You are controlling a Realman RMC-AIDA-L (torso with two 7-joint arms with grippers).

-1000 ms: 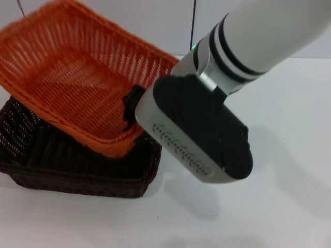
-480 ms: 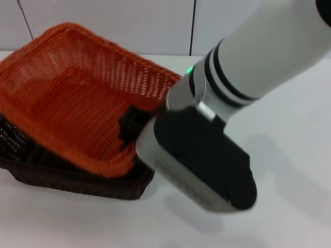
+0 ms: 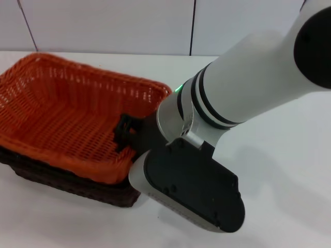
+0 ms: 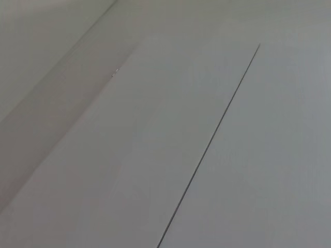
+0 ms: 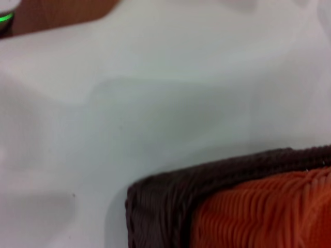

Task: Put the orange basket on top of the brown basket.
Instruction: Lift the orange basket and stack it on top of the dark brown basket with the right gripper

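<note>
Nesting into the brown basket [image 3: 77, 188] at the counter's [image 3: 279, 170] near left, the orange basket [image 3: 67, 119] sits almost level, its rim just above the brown one. The right gripper [image 3: 125, 132] clamps the orange basket's right wall, seemingly to steady it while it settles. The left gripper is out of view.
</note>
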